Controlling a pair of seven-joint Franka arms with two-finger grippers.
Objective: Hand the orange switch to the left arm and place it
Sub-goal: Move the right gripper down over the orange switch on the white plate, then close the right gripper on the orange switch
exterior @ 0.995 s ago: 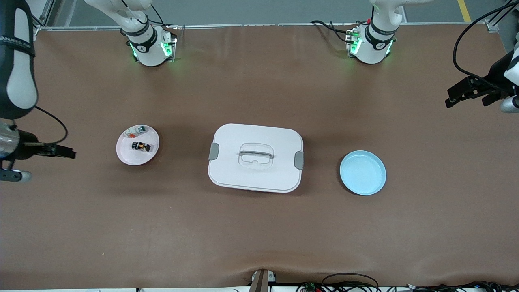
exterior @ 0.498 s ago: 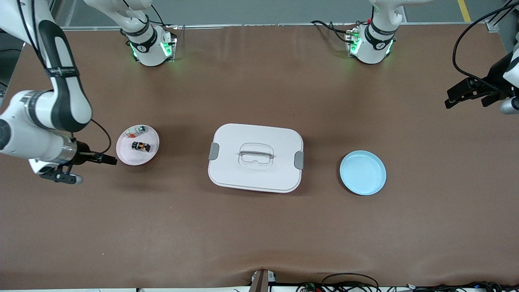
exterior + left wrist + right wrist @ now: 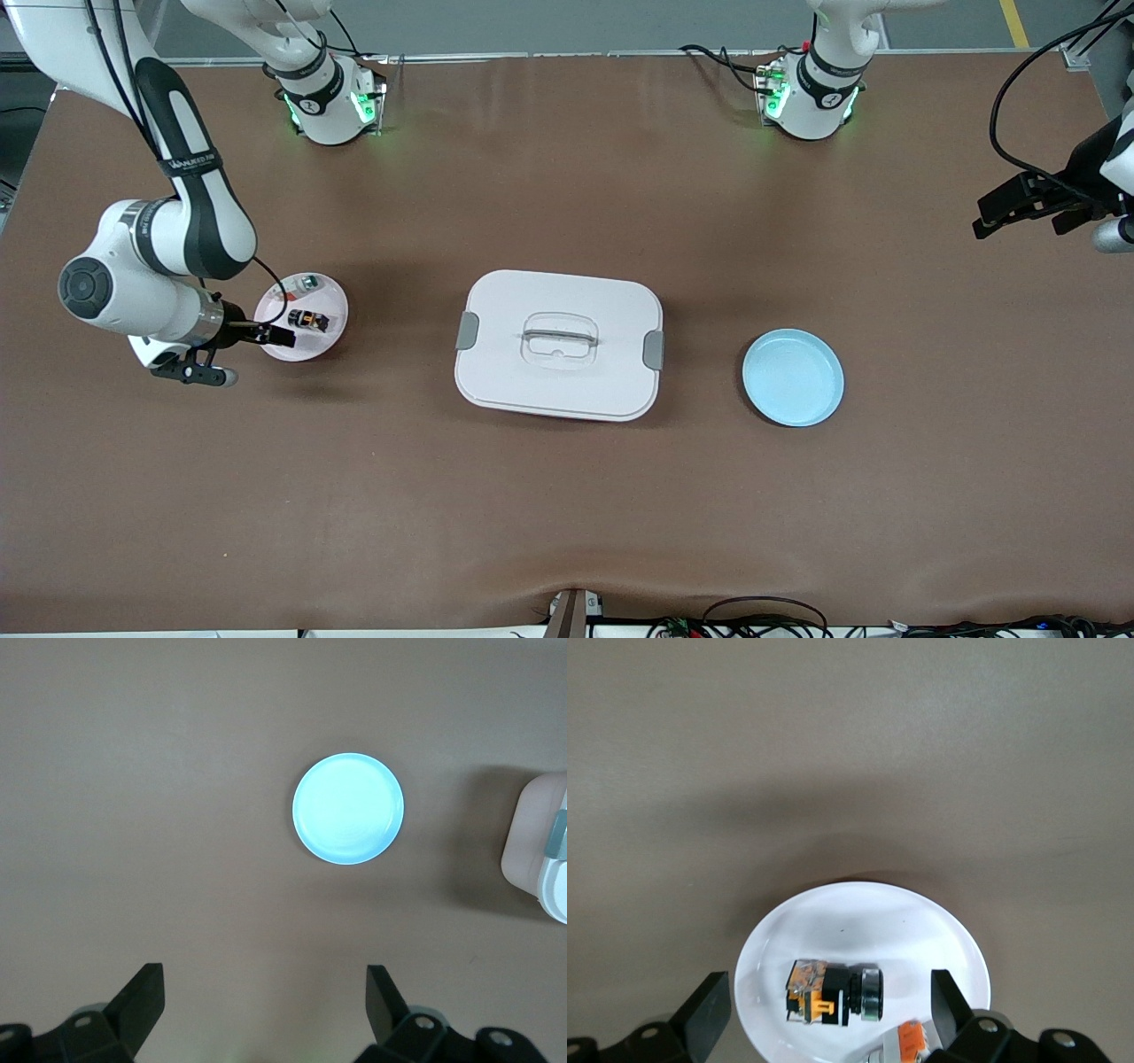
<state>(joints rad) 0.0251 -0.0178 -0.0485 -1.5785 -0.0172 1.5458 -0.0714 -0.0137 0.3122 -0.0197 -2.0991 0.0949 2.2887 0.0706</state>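
A brown cloth-covered desk (image 3: 567, 496) carries everything. The largest thing on it is the box (image 3: 559, 345), a white rounded-rectangular plastic container with grey clips at two sides and a clear handle on its lid, standing at the middle of the desk between the two plates and well apart from both.

Toward the left arm's end of the desk lies a round pale-blue plate (image 3: 793, 377), bare on top. Toward the right arm's end lies a round pinkish-white plate (image 3: 282, 348). On it rests the orange switch (image 3: 307, 320), a small black cylindrical part with an orange blocky end, lying on its side. Just beside it on the same plate, farther from the front camera, is a small white part with green and orange bits (image 3: 301, 283).

The right gripper (image 3: 276, 336) hangs over the rim of the pinkish plate, its fingers (image 3: 704, 1014) spread wide with nothing between them; in the right wrist view the switch (image 3: 833, 992) sits between the two finger lines. The left gripper (image 3: 1005, 210) waits over the desk's edge at the left arm's end, spread wide and holding nothing, fingers (image 3: 142, 1001) showing in its wrist view.

Wide bare cloth runs along the desk edge nearest the front camera and along the edge where the bases stand.
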